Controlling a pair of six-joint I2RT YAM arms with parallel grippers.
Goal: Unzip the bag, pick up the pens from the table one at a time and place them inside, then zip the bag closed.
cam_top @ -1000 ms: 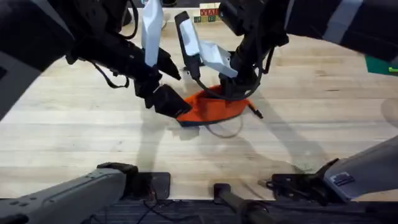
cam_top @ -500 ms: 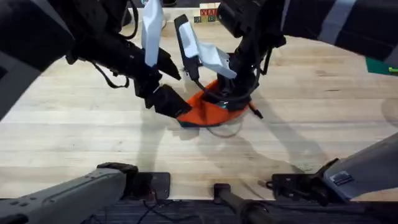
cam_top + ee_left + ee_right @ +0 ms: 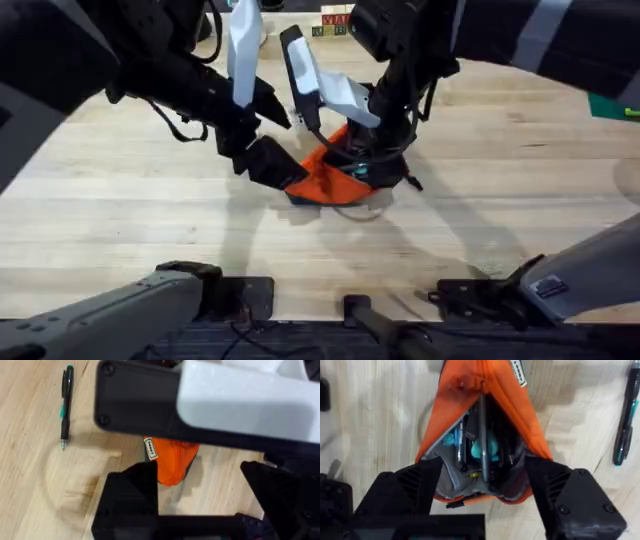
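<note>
orange fabric bag (image 3: 485, 390) gapes, zip apart; right gripper (image 3: 482, 485) fingers spread at its mouth. left gripper (image 3: 275, 170) state unclear. slim black pen (image 3: 65, 407) on grainy table (image 3: 120, 220).

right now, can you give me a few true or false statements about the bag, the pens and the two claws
1. The bag is zipped shut. False: its mouth gapes open, with pens and other items visible inside.
2. A black pen lies on the table beside the bag. True.
3. The left claw is above the bag's end. True, it hovers above the left end of the bag in the overhead view.
4. The right claw hovers far from the bag. False: its fingers straddle the bag's open mouth.
5. The bag is blue all over. False: it is mostly orange.
</note>
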